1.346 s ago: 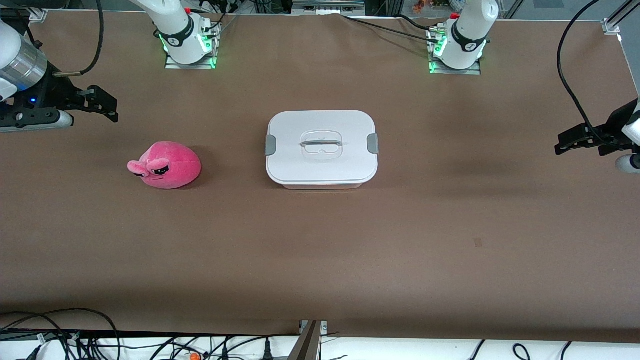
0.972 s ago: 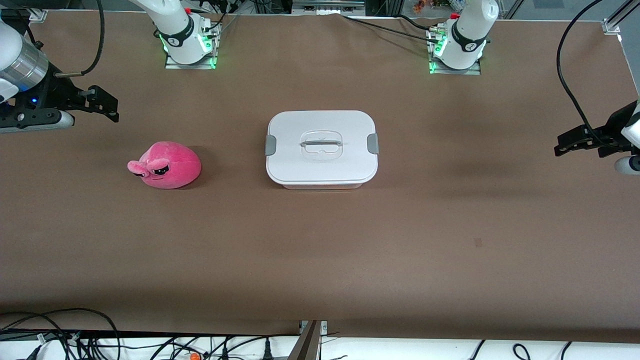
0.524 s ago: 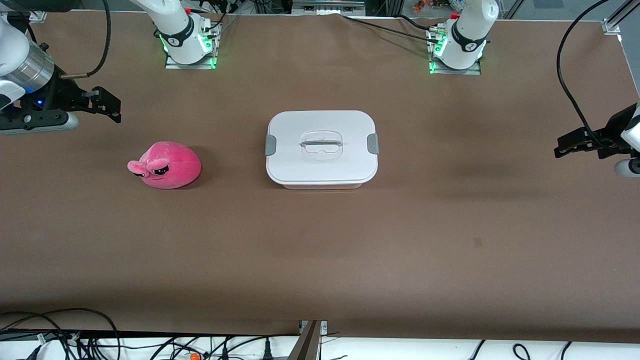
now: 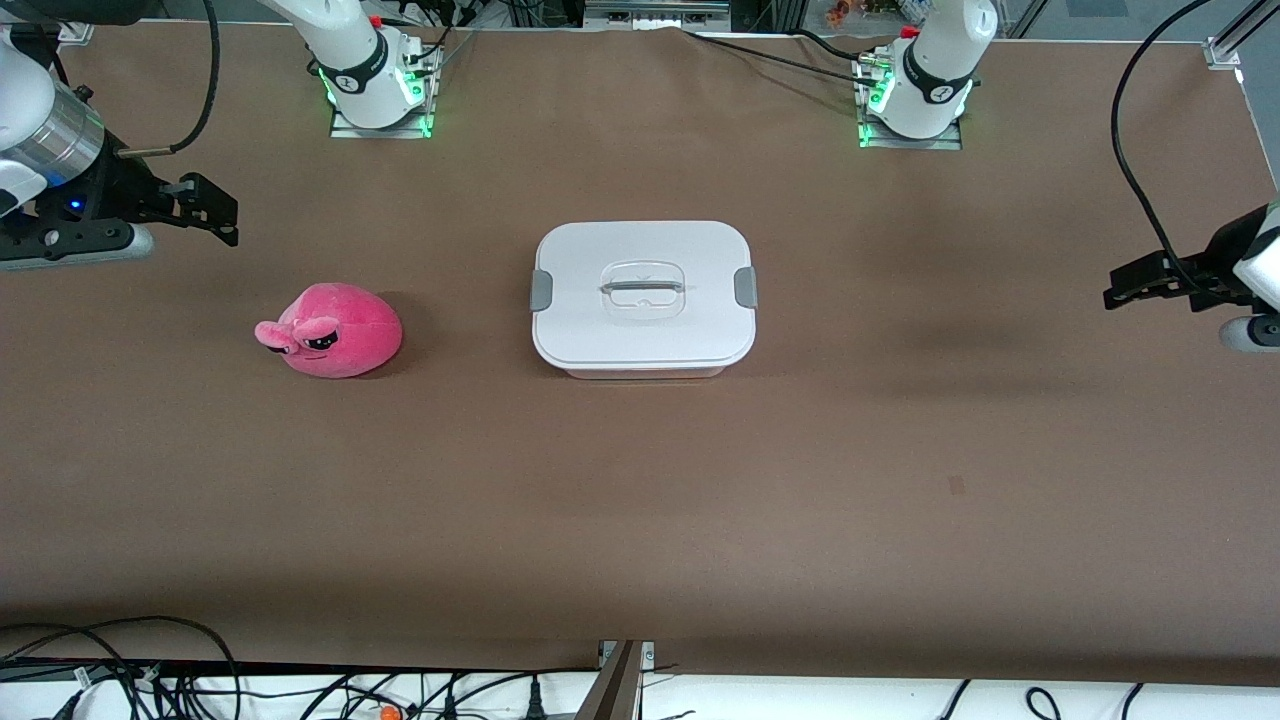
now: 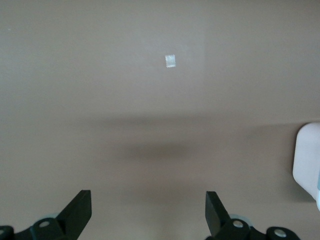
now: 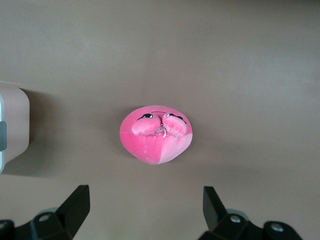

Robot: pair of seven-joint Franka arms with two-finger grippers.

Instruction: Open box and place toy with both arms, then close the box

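The box [image 4: 643, 297] sits shut in the middle of the table, with its white lid on, a grey clip at each end and a clear handle on top. The pink plush toy [image 4: 335, 330] lies beside it toward the right arm's end. My right gripper [image 4: 215, 215] hangs open and empty over the table at that end. In the right wrist view the toy [image 6: 156, 135] and a corner of the box [image 6: 12, 125] lie ahead of the right gripper [image 6: 145, 197]. My left gripper [image 4: 1125, 285] is open and empty over the left arm's end. The left gripper [image 5: 148, 200] has only an edge of the box [image 5: 307, 160] in its own view.
The arm bases [image 4: 365, 90] [image 4: 915, 100] stand along the table's edge farthest from the front camera. A black cable [image 4: 1135, 170] hangs by the left arm. Loose cables [image 4: 150, 680] run below the near edge. A small mark [image 4: 956, 485] is on the brown table cover.
Both grippers have shifted only slightly over their ends of the table. The box and the toy have not moved.
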